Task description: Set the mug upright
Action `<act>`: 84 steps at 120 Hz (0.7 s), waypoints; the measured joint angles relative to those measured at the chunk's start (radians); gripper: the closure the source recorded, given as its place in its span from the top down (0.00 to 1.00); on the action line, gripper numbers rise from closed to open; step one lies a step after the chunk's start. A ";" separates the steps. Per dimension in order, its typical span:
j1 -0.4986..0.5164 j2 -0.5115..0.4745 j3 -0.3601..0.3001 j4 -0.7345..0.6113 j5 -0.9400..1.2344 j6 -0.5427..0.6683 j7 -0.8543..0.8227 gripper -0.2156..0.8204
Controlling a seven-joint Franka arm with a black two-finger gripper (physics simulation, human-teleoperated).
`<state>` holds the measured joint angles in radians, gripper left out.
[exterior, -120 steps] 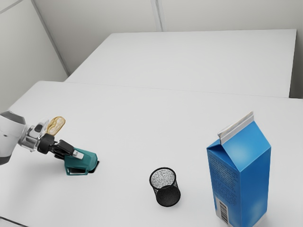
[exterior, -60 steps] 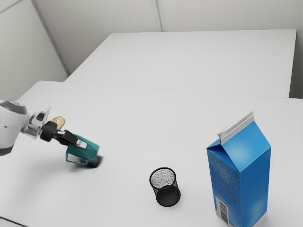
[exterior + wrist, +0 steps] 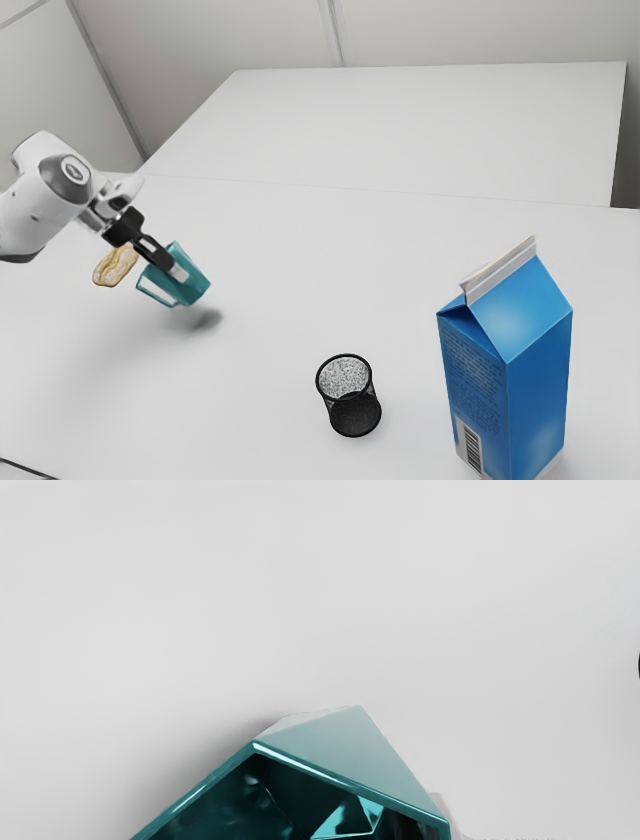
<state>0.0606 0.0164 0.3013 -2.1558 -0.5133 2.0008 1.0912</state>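
Reaching in from the exterior view's left, the arm (image 3: 55,200) has smooth, glossy white casings with grey joint parts. Just beside its hand is a bread-like piece (image 3: 115,266), a tan oval with a paler, mottled face. Next comes the gripper (image 3: 179,273), matte black with light metallic tips, slanting down and clamped on the wall of the mug (image 3: 195,286). The mug is teal and shiny, with flat facets and an angular loop handle pointing toward the exterior view's left. It hangs tilted above the white, smooth table (image 3: 270,380), its soft shadow beneath. Farther right stands a black mesh cup (image 3: 347,402), round, with a dark ring for a rim and a solid-looking dark base. Rightmost and tallest is the carton (image 3: 512,375), a blue box with a gabled top, a whitish crimped ridge, small print and a barcode.

The wrist view looks into the mug's mouth, which the exterior view hides: an angular, bright-edged rim around a dark, glassy hollow with sharp turquoise glints. The exterior view, in turn, gives the handle, the bread-like piece and the carton.
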 joint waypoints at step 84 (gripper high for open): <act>-0.162 0.023 -0.215 0.022 0.447 0.252 -0.240 0.03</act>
<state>-0.1011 0.0394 0.0861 -2.1339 -0.0662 2.2532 0.8511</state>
